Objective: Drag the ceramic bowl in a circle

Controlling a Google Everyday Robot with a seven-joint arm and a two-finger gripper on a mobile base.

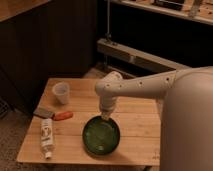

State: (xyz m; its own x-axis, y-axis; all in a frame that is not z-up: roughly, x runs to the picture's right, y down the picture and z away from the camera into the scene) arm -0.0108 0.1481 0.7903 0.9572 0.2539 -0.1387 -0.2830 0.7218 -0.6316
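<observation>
The ceramic bowl (101,136) is a round, shallow, glossy dark green dish near the front edge of the wooden table (140,112). My gripper (105,116) hangs from the white arm and reaches down to the bowl's far rim, touching or just inside it. A small translucent white plastic cup (61,92) stands upright at the table's back left, apart from the bowl.
A white tube (47,136) lies at the front left of the table. An orange-handled tool with a grey end (54,115) lies between the cup and the tube. A dark cabinet and a metal rail stand behind the table. My white body fills the right side.
</observation>
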